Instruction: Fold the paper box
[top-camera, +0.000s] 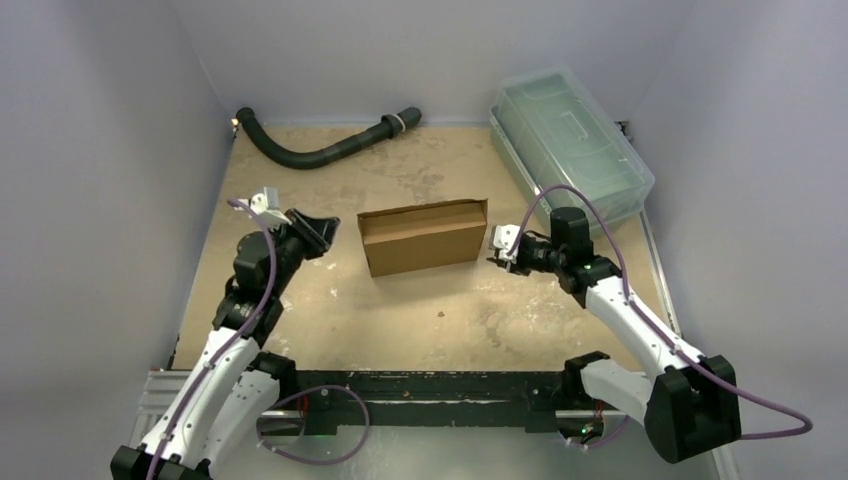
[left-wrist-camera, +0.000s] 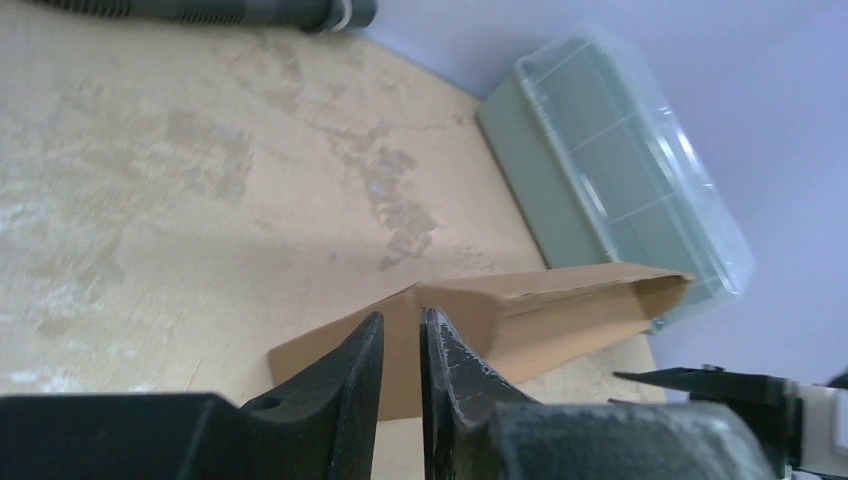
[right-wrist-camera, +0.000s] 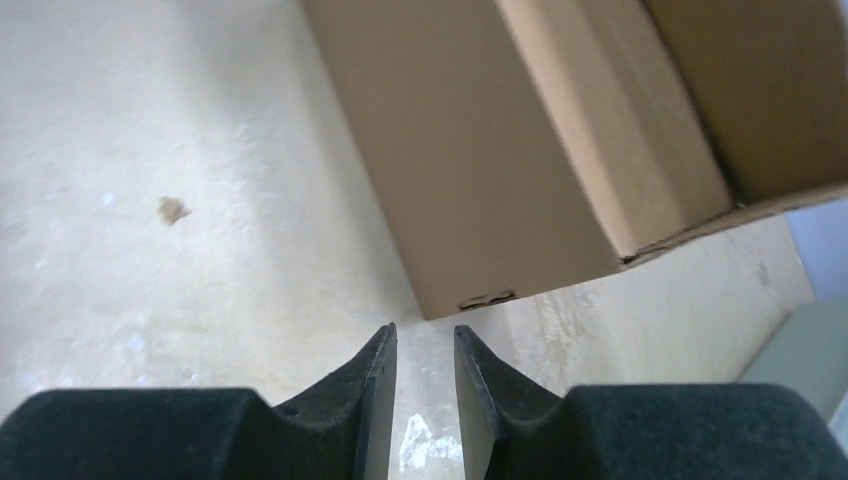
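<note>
**Paper box: handling properties and grip points**

**Position.** The paper box (top-camera: 423, 237) sits near the middle of the table (top-camera: 400, 320), long side across the overhead view. It has the form of an open box with the inside showing at the top. The left gripper (top-camera: 325, 232) stands off its left end with a clear gap. The right gripper (top-camera: 497, 248) is just beside its right end; we cannot confirm contact.

**Gripper state.** In each wrist view the fingers are only a narrow slit apart, with nothing between them. Neither gripper holds the box.

**Expected handling.** We judge the box to be light, unprinted corrugated cardboard. Panels should be stiff across their faces and hinge readily along the creases. Edges and corners are likely to crush under a hard pinch. The empty box will probably slide on the table when pushed from one side only.

**Where to take hold.**
1. In the right wrist view the end shows the open rim of the box walls. We consider this thin free edge the best pinch point.
2. We brace the opposite end with the other gripper before pressing.
3. We press with flat finger faces on panels, near creases, not at mid-span.

**Nearby.** A clear plastic lidded bin (top-camera: 570, 140) and a black hose (top-camera: 320, 150) lie at the far side, well apart from the box.
</note>
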